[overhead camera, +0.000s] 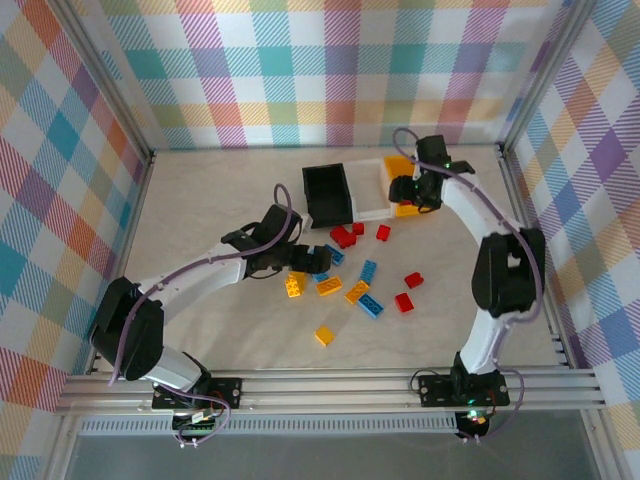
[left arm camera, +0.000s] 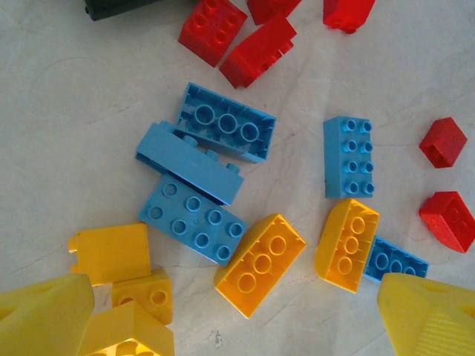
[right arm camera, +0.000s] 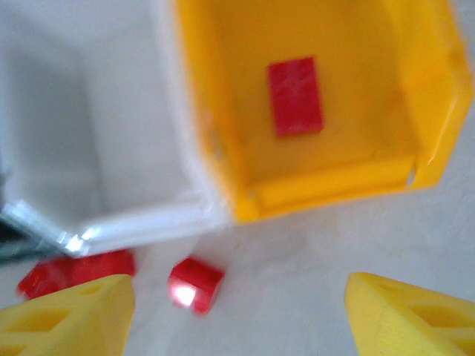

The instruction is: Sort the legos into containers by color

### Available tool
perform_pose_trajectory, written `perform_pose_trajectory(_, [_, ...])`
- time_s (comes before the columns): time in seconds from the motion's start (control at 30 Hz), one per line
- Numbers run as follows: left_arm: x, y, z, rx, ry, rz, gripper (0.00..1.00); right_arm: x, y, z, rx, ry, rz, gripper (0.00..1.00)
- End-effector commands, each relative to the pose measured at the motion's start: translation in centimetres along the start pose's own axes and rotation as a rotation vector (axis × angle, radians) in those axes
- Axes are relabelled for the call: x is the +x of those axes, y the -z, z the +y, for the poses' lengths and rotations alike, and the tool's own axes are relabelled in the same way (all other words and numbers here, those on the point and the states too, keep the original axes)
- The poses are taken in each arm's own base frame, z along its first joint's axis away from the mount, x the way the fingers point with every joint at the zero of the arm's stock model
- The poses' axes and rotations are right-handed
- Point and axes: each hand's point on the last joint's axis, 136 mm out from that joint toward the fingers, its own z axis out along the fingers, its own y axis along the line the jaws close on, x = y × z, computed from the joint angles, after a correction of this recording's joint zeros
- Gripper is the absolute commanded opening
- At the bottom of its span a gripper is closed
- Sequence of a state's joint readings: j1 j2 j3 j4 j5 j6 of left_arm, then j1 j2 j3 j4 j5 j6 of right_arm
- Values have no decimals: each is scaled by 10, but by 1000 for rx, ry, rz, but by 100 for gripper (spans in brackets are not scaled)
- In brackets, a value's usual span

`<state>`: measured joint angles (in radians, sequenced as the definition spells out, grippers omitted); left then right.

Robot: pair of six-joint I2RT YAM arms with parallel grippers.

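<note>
Red lego, blue lego, yellow lego; black bin, white bin, yellow-orange bin; plaid walls.

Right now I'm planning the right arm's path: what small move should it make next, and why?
Probably move the right gripper toward the loose red brick by the white bin. Its jaws stand open and empty, and one red brick already lies in the yellow-orange bin.
</note>
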<state>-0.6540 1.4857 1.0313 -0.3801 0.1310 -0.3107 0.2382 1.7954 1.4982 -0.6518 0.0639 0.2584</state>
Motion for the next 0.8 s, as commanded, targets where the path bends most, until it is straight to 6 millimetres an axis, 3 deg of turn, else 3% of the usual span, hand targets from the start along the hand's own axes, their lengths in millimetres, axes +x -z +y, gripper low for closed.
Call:
perform_pose_trajectory(0.0, [-13, 17, -4, -5, 0, -65, 99, 56, -11, 18, 10, 28, 102, 81])
perform_pose_trajectory(0.13, [-7, 30, 3, -27, 5, -76, 99, 84, -27, 24, 19, 28, 146, 83])
perform_pose_trajectory(0.27, [0, 42, 9, -40, 16, -93, 100, 88, -42, 28, 42, 37, 153, 82])
perform_pose_trajectory(0.43, [6, 45, 24, -56, 69, -90, 100, 87, -62, 24, 81, 32, 153, 79])
perform_pose_trajectory(0.77, [8, 38, 33, -45, 94, -69, 100, 64, -89, 25, 129, 49, 133, 70])
